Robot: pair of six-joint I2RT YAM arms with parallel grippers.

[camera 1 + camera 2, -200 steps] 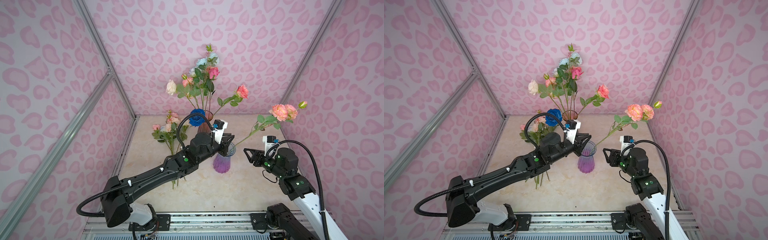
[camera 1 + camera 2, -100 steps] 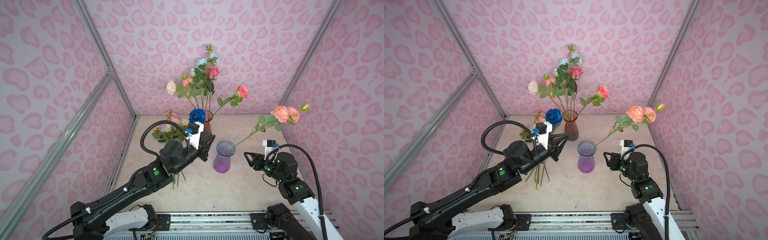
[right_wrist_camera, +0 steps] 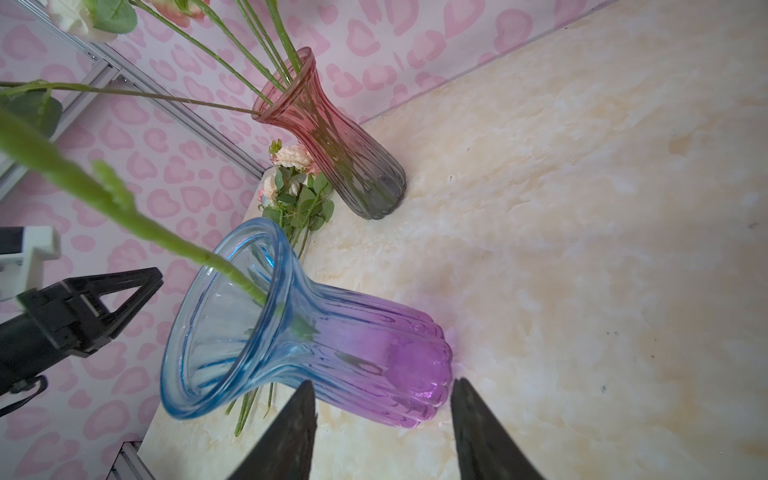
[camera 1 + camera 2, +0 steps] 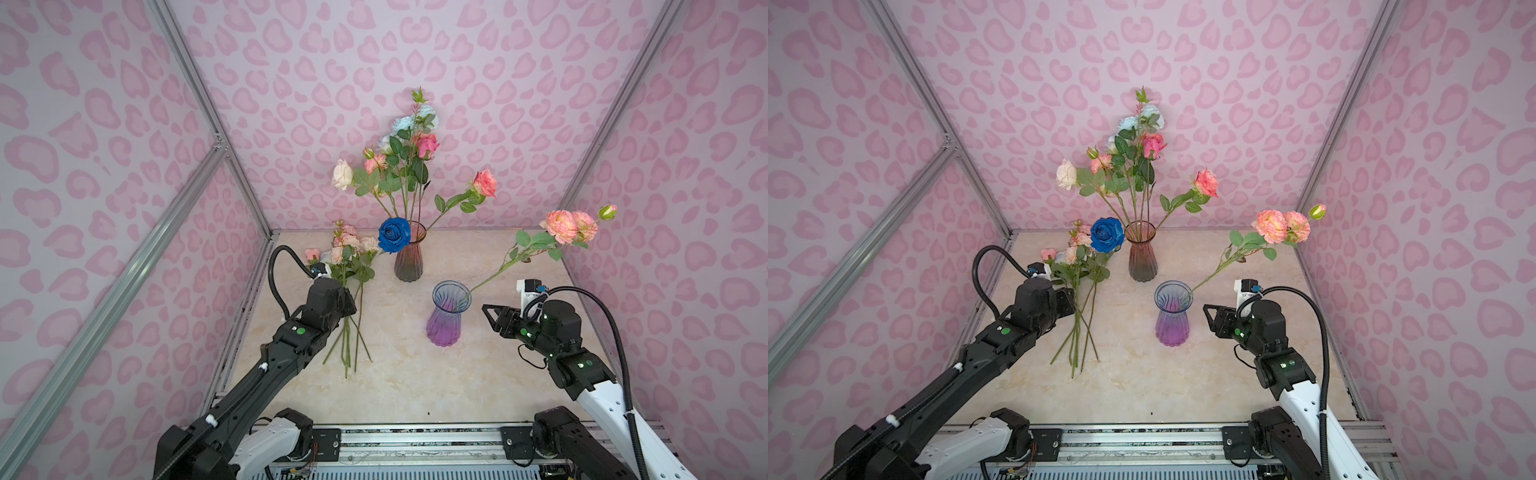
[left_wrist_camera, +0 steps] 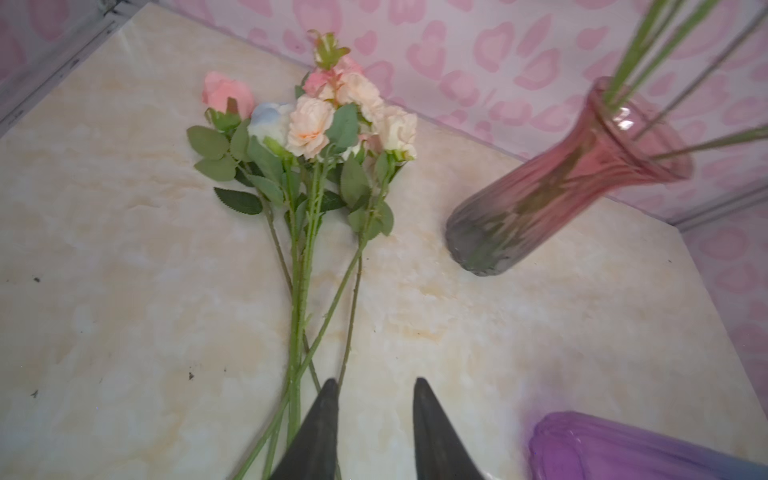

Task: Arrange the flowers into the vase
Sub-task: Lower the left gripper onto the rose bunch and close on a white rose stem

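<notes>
Showing (L wrist view; partly hidden in both top views) my left pincer (image 5: 374,380) spread beside loose flowers (image 5: 311,124) lying on marbled table (image 5: 124,291); right pincer (image 3: 383,381) spread near ribbed glass vase (image 3: 374,345) w/ one stem (image 3: 124,212).

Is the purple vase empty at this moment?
No, in the right wrist view one green stem reaches down into the purple vase and leans against its rim.
</notes>
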